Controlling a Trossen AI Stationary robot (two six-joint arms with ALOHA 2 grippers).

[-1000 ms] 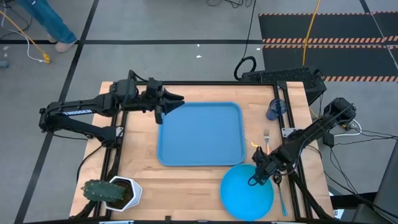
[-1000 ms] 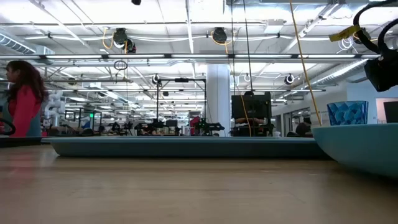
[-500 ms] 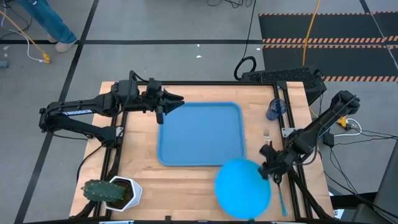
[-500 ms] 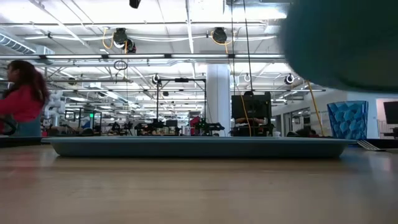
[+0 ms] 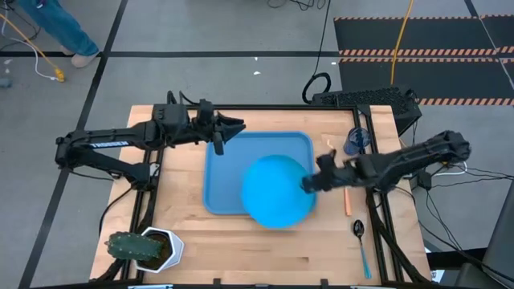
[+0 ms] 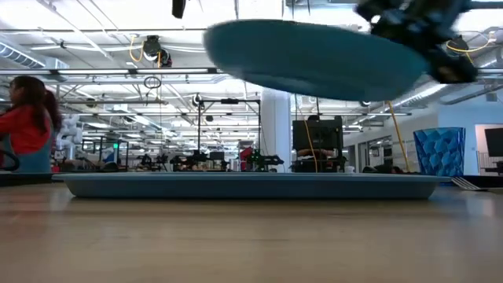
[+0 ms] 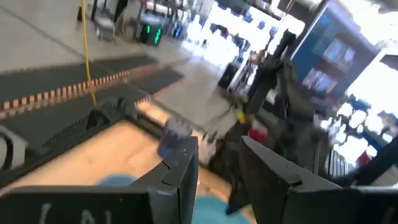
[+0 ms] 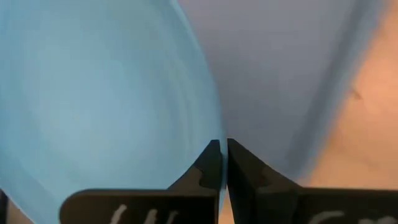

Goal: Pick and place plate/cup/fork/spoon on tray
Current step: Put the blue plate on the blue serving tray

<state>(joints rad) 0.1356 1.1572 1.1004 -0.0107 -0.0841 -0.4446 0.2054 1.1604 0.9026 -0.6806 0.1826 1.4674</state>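
Observation:
The round bright-blue plate [image 5: 277, 193] hangs above the near right part of the blue tray [image 5: 233, 168], with my right gripper [image 5: 309, 183] shut on it. In the low view the plate [image 6: 314, 59] floats well above the tray [image 6: 251, 185]. My left gripper [image 5: 233, 130] hovers open over the tray's far left corner with nothing between its fingers [image 7: 180, 171]. The dark-blue cup [image 5: 356, 142] stands at the table's far right. Right of the tray, the orange-handled fork [image 5: 347, 201] and the blue-handled spoon [image 5: 361, 241] lie on the table. My right gripper pinches the plate's rim [image 8: 214, 134] between its two fingers [image 8: 205, 165], on the plate's right side. The fingers come from the table's right, slanting down. The plate is lifted clear of tray and table, slightly tilted, reaching out leftward from the fingers.
A potted cactus [image 5: 140, 247] stands at the near left corner. A dark metal frame [image 5: 365, 100] runs along the far right edge behind the cup. A person in red [image 6: 23, 130] is in the room beyond the table.
My right gripper has gone up and toward the table's far left, turning as it went. It has carried the plate off the table's near right part, and the plate now hangs clear over the tray.

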